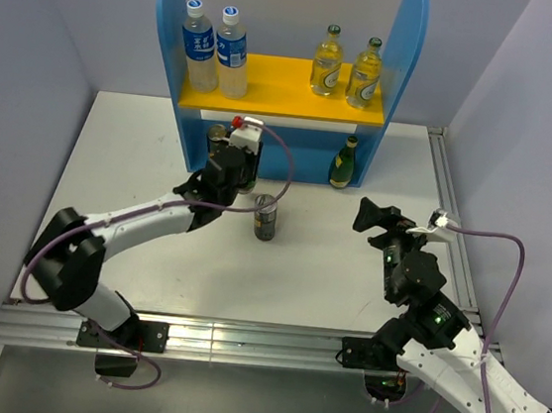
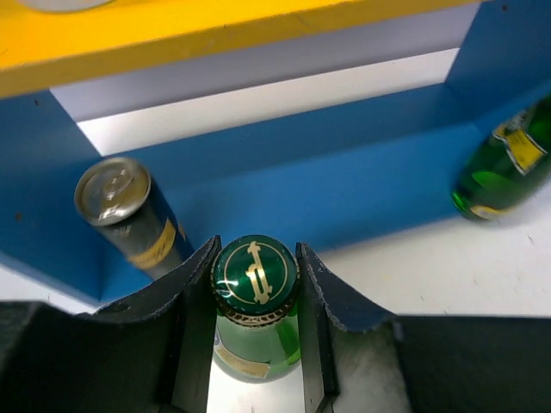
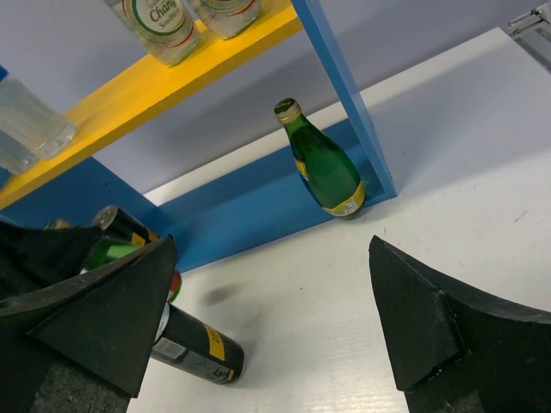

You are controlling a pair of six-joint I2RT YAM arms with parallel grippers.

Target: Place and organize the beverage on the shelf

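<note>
A dark green bottle (image 2: 255,274) is clamped at the neck by the left gripper (image 2: 256,249), whose fingers (image 2: 194,284) press against both sides of the cap. It is upright, just before the open front of the lower compartment (image 2: 344,181) of the shelf (image 1: 403,52), which stands at the middle of the table's (image 1: 132,160) far edge. Whether its base touches the table is hidden.

Close on its left, inside the compartment, stands the shelved can (image 2: 120,202). The other green bottle (image 1: 343,162) stands at the compartment's right end, well apart. On the yellow board (image 1: 281,73) above, two pale-yellow bottles (image 1: 327,63) stand right and two blue-labelled plastic bottles (image 1: 199,48) left.

A loose can (image 1: 266,217) stands upright near the table's middle, just beside the left arm's wrist. The right gripper (image 1: 386,224) hovers toward the right edge, fingers (image 3: 422,318) spread wide, holding nothing.
</note>
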